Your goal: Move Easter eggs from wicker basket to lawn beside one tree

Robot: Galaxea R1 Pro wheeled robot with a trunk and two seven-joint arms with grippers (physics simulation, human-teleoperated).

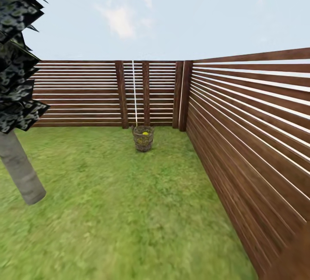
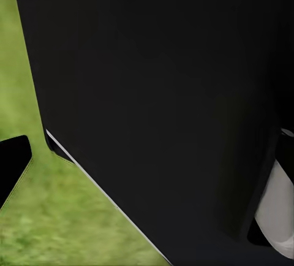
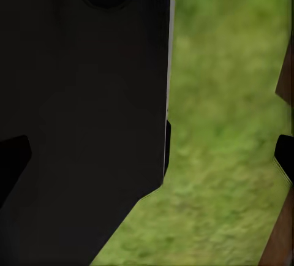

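Jaws on both arms are too hidden to judge; perhaps eggs show yellow inside the wicker basket (image 1: 143, 138) on the lawn (image 1: 120, 211) by the fence (image 1: 249, 133).

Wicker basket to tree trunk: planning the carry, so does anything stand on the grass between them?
Nothing visible does. Open green lawn lies between the brown woven wicker basket and the grey-brown tree trunk.

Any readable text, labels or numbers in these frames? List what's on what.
None. No lettering on the wicker basket, the slatted wooden fence, the tree trunk or the lawn. The wrist views show dark robot bodywork and grass, with no markings.
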